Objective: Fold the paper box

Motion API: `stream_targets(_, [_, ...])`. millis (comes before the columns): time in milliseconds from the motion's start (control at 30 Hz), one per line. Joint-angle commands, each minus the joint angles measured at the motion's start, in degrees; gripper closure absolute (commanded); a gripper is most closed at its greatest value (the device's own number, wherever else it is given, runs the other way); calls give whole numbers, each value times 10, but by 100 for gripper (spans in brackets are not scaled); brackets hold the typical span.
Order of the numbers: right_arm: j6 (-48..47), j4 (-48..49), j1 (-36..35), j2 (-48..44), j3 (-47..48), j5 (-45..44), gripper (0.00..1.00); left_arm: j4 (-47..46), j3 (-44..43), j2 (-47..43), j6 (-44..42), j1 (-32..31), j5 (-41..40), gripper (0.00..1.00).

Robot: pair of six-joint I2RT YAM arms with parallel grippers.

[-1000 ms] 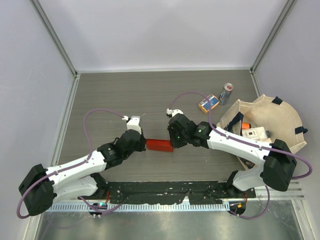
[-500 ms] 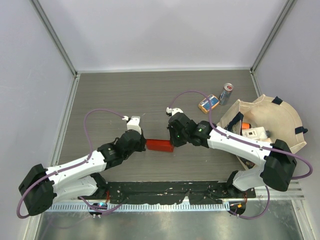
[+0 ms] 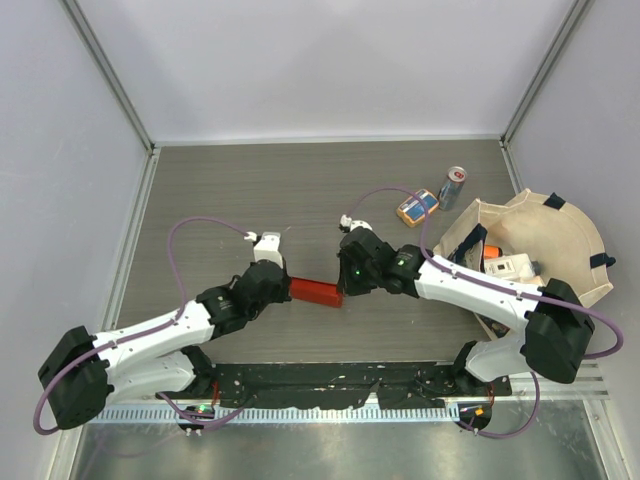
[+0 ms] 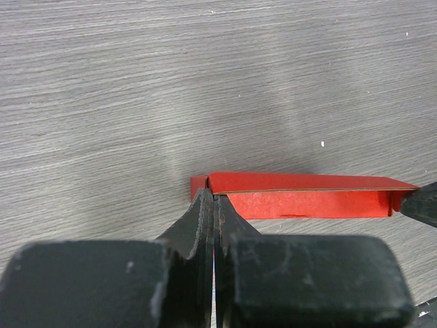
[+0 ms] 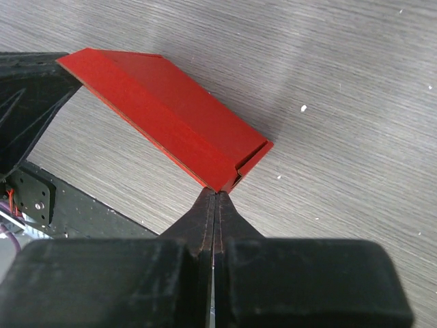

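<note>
A flat red paper box (image 3: 315, 292) lies between my two arms in the middle of the wooden table. My left gripper (image 3: 287, 287) is shut at the box's left end. In the left wrist view its tips (image 4: 214, 198) pinch the end of the box (image 4: 307, 195), and a thin red sliver shows between the jaws. My right gripper (image 3: 342, 289) is shut at the box's right end. In the right wrist view its tips (image 5: 215, 193) meet the near corner of the box (image 5: 171, 116), which tilts away toward the left gripper.
A drink can (image 3: 454, 186) and an orange and blue packet (image 3: 417, 207) lie at the back right. A beige fabric basket (image 3: 570, 235) holding several items stands at the right edge. A black mounting plate (image 3: 330, 385) runs along the near edge.
The red box and both grippers have hardly moved. Both grippers stay shut at the box's ends.
</note>
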State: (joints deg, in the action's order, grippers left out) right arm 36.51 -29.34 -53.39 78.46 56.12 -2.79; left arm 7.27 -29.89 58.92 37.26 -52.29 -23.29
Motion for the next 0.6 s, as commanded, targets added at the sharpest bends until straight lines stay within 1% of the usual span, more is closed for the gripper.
stream_targets(0, [65, 109, 9, -17, -19, 41, 99, -11, -16, 8, 13, -17, 26, 100])
stream_targets(133, [94, 150, 23, -32, -50, 52, 99, -12, -14, 5, 14, -20, 25, 100])
stream_targets(267, [98, 153, 32, -41, -57, 53, 99, -12, -10, 3, 18, -23, 23, 100])
stream_targets(367, [82, 123, 32, -43, -53, 41, 99, -10, -9, -2, 18, -24, 19, 100])
stream_targets(467, [36, 79, 31, -45, -42, 34, 99, -8, -5, -6, 18, -24, 14, 100])
stream_targets(500, [12, 62, 32, -44, -37, 9, 99, -7, -3, -7, 18, -24, 12, 100])
stream_targets(533, [2, 27, 32, -39, -23, -2, 99, -7, -3, -8, 18, -24, 12, 100])
stream_targets(567, [-6, 18, 31, -38, -20, -7, 99, -8, -3, -8, 18, -24, 11, 100])
